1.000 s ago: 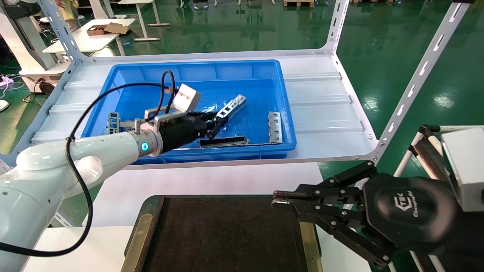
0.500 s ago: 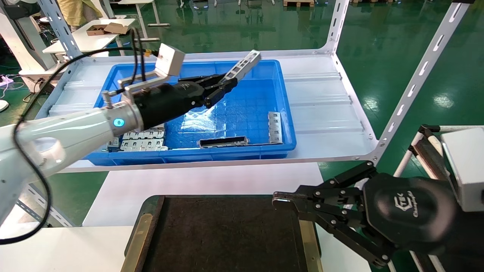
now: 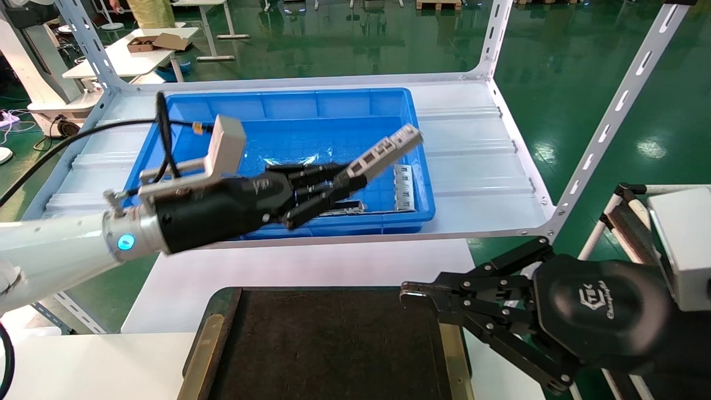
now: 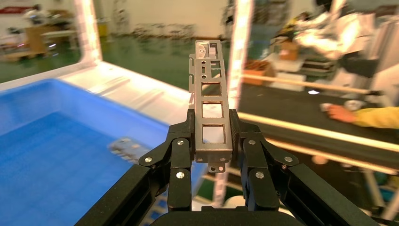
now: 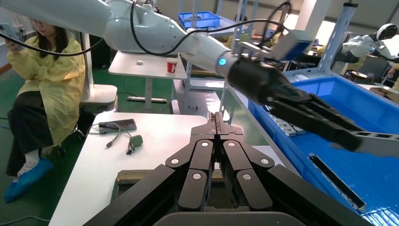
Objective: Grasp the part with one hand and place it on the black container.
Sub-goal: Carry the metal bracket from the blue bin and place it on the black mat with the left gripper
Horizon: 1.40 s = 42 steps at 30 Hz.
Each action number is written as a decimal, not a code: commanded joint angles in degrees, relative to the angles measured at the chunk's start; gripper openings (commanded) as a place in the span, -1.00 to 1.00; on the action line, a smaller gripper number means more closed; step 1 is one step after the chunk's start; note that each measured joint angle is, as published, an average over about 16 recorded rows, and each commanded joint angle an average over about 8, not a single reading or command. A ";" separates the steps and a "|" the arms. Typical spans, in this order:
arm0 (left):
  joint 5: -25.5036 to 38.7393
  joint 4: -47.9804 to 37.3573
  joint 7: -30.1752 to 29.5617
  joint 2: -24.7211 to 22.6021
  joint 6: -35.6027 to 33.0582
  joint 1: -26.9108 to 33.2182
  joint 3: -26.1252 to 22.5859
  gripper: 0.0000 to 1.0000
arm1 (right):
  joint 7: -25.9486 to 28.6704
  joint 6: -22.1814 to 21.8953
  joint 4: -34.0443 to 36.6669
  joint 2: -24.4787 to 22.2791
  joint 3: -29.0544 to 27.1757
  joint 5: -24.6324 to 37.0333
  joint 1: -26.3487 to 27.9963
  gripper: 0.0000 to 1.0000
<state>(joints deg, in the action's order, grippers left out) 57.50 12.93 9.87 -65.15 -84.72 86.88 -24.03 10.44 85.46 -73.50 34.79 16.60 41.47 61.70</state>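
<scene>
My left gripper [image 3: 341, 179] is shut on the part [image 3: 386, 150], a slim silver-grey strip with square windows. It holds the part in the air over the near edge of the blue bin [image 3: 222, 105], the part's free end pointing right and up. In the left wrist view the part [image 4: 210, 113] stands clamped between the black fingers [image 4: 180, 155]. The black container [image 3: 328, 344], a flat dark tray with brass strips, lies at the bottom centre, below and nearer than the part. My right gripper [image 3: 408, 293] is shut and empty over the tray's right edge; it also shows in the right wrist view [image 5: 217, 117].
In the bin lie a dark hollow bar [image 3: 341, 208] and a tabbed grey strip [image 3: 404, 187]. White slotted shelf posts [image 3: 611, 116] rise at the right and back. A white table [image 3: 311, 261] lies between bin and tray. A seated person [image 5: 42, 89] shows beyond the table.
My left gripper has lifted the part out of the bin, swung it up, then brought it nearer, toward the bin's front edge. The right gripper has not moved.
</scene>
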 commanded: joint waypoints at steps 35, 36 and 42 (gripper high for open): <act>-7.53 51.26 -17.19 9.53 36.19 -59.46 4.23 -1.00 | -0.06 -0.06 0.00 -0.05 0.13 -0.09 0.03 -1.00; -7.10 52.07 -17.85 8.69 39.56 -60.32 4.26 -1.00 | -0.07 -0.06 0.00 -0.05 0.13 -0.09 0.03 -1.00; -3.13 56.34 -23.08 3.61 57.36 -62.22 1.78 -1.00 | -0.08 -0.07 0.00 -0.06 0.15 -0.10 0.03 -1.00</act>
<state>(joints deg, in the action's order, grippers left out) 54.04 68.14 -13.34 -61.12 -29.28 25.70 -22.68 10.37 85.40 -73.50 34.73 16.75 41.36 61.74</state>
